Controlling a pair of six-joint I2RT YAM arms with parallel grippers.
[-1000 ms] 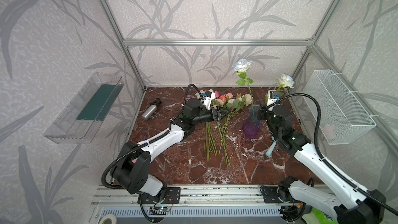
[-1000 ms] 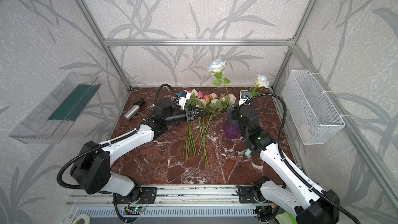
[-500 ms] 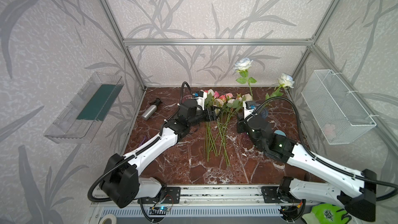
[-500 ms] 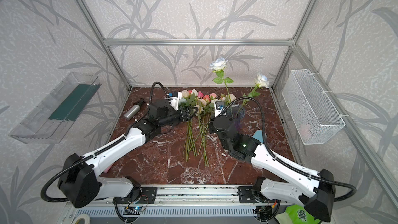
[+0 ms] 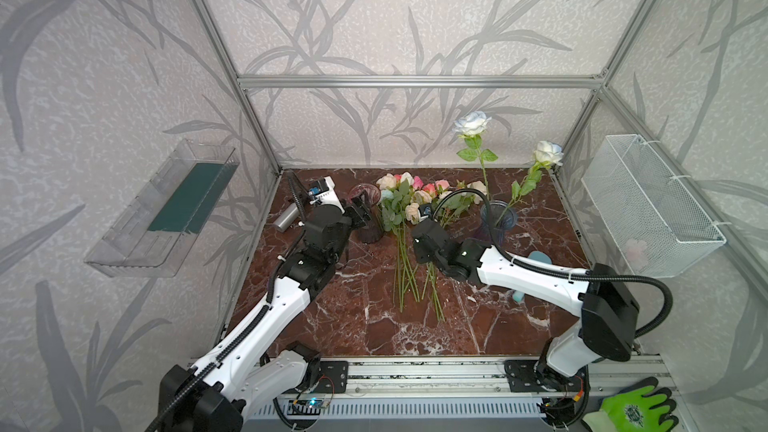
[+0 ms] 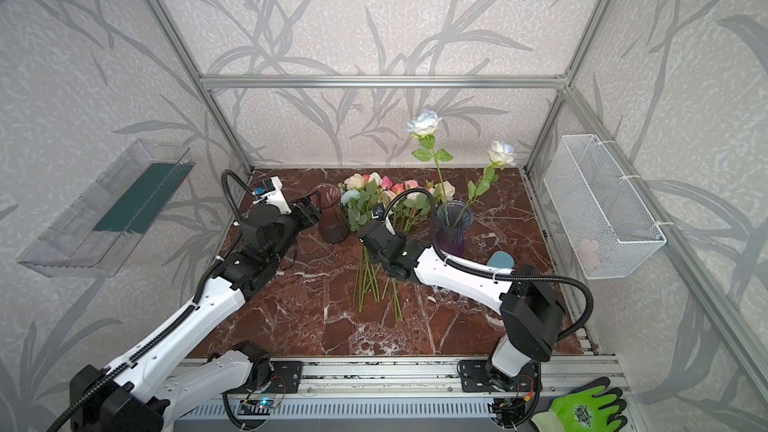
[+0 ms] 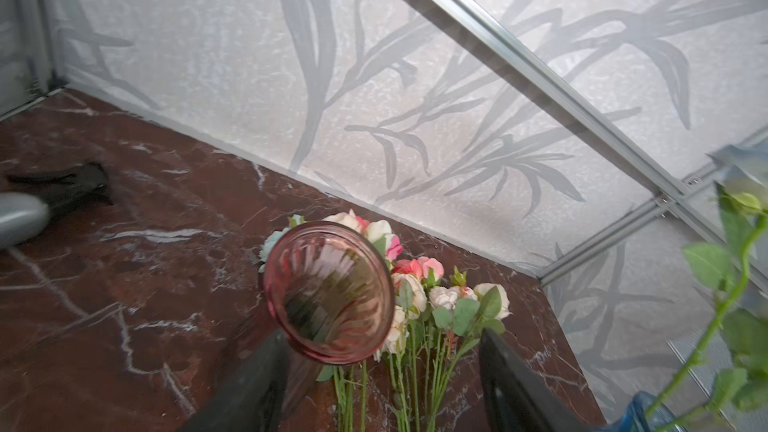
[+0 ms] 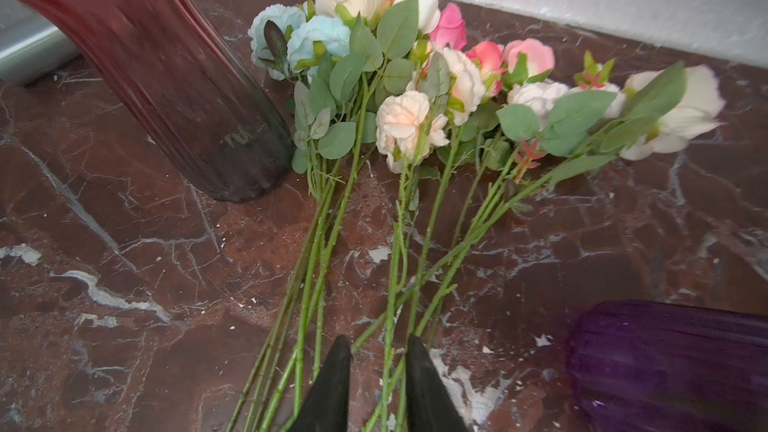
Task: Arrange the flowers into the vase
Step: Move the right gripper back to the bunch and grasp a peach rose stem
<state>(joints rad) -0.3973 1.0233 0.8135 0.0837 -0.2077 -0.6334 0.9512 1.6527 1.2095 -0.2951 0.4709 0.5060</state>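
Several flowers [image 5: 407, 209] [image 8: 415, 118] lie on the marble floor with their heads toward the back wall. A pink glass vase [image 5: 370, 218] [image 7: 328, 292] stands left of them. It sits between the jaws of my open left gripper [image 5: 361, 211] [image 7: 380, 338], close to one finger and apart from the other. A blue-purple vase [image 5: 496, 222] [image 8: 673, 367] on the right holds two white roses [image 5: 471, 124]. My right gripper [image 8: 377, 340] is well above the stems. Its jaws are narrow but open, with green stems below them. In both top views its fingers are hidden under the wrist.
A silver bottle [image 5: 284, 218] lies at the back left. A teal object [image 5: 538, 257] lies behind the right arm. A wire basket [image 5: 648, 201] hangs on the right wall and a clear shelf [image 5: 166, 205] on the left wall.
My right arm has swung from beside the blue-purple vase to the left and down over the stems, its jaws narrowing. My left gripper has drawn back to the left.
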